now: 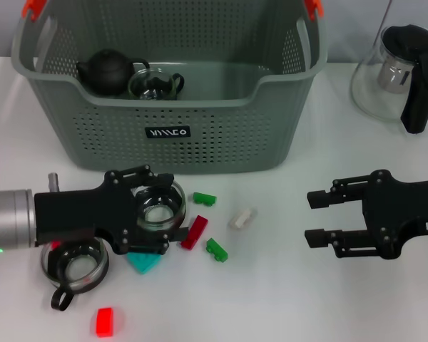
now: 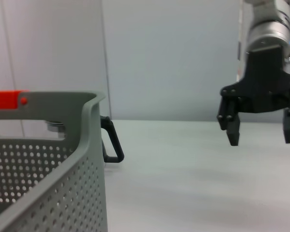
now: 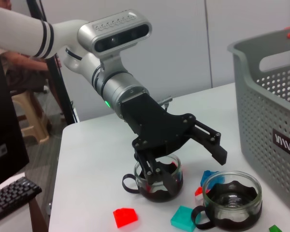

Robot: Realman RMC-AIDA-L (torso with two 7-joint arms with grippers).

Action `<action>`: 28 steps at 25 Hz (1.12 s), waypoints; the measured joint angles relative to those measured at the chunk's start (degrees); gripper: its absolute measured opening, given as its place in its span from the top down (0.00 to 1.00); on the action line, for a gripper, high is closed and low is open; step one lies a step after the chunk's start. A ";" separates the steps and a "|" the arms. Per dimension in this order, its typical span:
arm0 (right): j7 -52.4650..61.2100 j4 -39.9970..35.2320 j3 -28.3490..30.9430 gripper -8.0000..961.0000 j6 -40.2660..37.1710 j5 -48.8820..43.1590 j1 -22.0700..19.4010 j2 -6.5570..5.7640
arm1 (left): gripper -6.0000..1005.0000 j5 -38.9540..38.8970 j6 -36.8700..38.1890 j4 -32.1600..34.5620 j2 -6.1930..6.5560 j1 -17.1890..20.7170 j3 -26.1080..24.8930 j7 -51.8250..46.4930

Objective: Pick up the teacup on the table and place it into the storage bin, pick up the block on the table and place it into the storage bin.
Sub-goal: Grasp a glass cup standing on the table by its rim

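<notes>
grab the glass cup

the left claw [image 1: 157,212] is wide open over a glass teacup [image 1: 172,197] on the desk [image 1: 285,299], just in front of the storage bin [image 1: 221,146]. i think it should go straight down, one finger each side, then squeeze softly. a second teacup [image 1: 75,265] and little blocks [image 1: 195,232] sit close, so don't bump them. lift high over the bin's front wall. the right claw [image 1: 315,217] waits open, well apart.

- Left arm [image 3: 87,53]: silver metal wrist cylinder with a small green light, white upper sleeve ringed by black bands.
- Silver camera bar [image 3: 117,30] mounted on the wrist.
- Left pincer [image 1: 139,217] and right pincer [image 1: 328,217]: matte black linkage fingers with visible screws.
</notes>
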 joint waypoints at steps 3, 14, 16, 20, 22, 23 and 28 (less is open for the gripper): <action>0.01 1.13 1.14 0.34 0.01 -0.01 0.43 -0.06 | 0.15 0.69 0.45 3.64 0.02 -0.28 1.46 -2.09; -1.48 4.15 3.36 0.34 0.35 0.25 1.03 0.25 | 0.15 1.66 1.49 10.00 0.50 -1.25 3.99 -9.08; -2.18 4.65 3.64 0.34 0.46 0.30 1.21 0.19 | 0.15 2.18 2.32 10.61 0.60 -1.06 3.70 -11.14; -3.17 5.46 4.10 0.34 0.60 0.21 1.79 -0.05 | 0.15 4.60 2.75 14.54 0.44 0.20 3.23 -16.86; -3.36 5.64 4.16 0.34 0.61 0.16 1.98 -0.27 | 0.15 6.39 2.75 17.44 0.05 1.20 2.99 -19.14; -3.54 5.77 4.22 0.34 0.61 0.15 2.10 -0.43 | 0.15 7.13 2.74 18.71 -0.13 1.66 2.88 -20.05; -4.00 6.12 4.41 0.34 0.69 0.14 2.69 -0.86 | 0.15 9.69 2.18 26.60 -1.11 4.67 2.36 -23.81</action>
